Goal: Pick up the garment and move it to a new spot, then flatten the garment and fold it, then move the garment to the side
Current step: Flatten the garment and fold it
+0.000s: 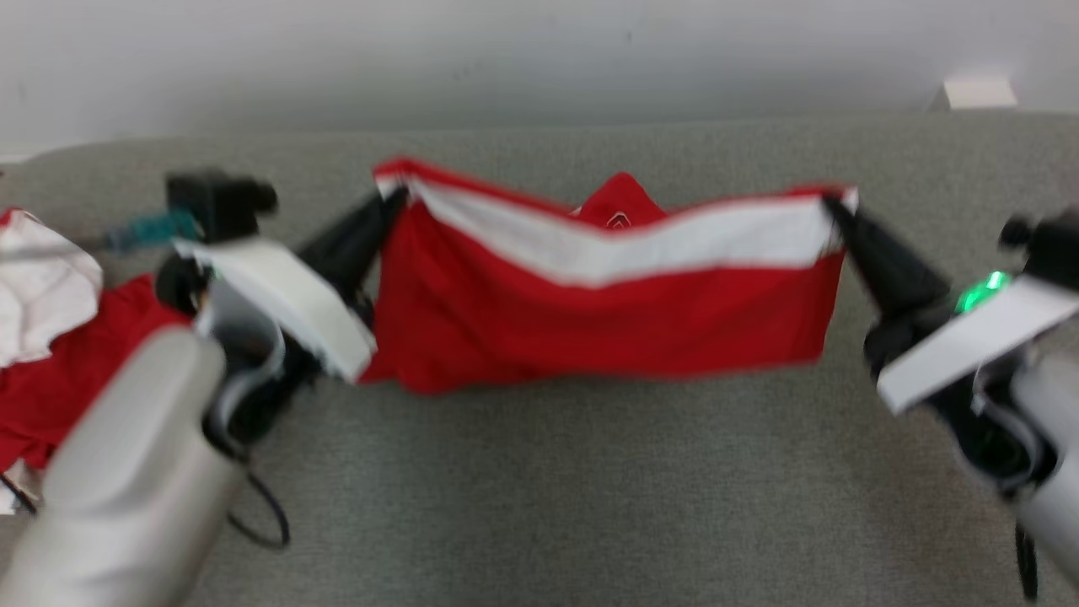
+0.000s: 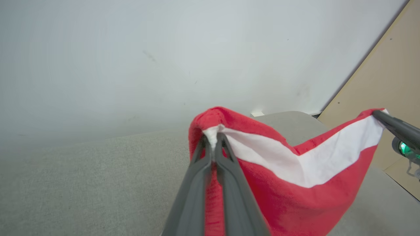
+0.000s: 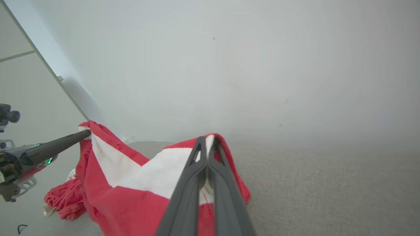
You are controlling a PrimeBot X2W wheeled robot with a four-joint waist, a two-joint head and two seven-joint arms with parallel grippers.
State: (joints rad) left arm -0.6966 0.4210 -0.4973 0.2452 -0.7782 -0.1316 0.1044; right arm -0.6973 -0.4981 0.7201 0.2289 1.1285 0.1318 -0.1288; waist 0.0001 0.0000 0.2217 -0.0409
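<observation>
Hanging between the two end effectors, the garment (image 1: 590, 329) is a red cloth with a broad white band along its upper edge. It is spread above the middle of the grey fabric-covered desk (image 1: 539, 489), nearer the far edge than the near one. The left end effector (image 1: 394, 196) is closed on the upper left corner of the garment, its two dark fingers pinched together on the white band, as the left wrist view confirms (image 2: 213, 139). The right end effector (image 1: 830, 202) is closed in the same way on the upper right corner, shown close up in the right wrist view (image 3: 206, 141). The upper edge sags in a shallow V between the two grips, and a red fold with a small emblem rises behind it at mid-span. The lower hem hangs low over the desk; whether it touches cannot be told. A second heap of red and white cloth (image 1: 42, 337) lies crumpled at the left edge of the desk, well apart from the held garment. A pale wall (image 1: 539, 59) stands behind the far edge. The head view is slightly blurred.
</observation>
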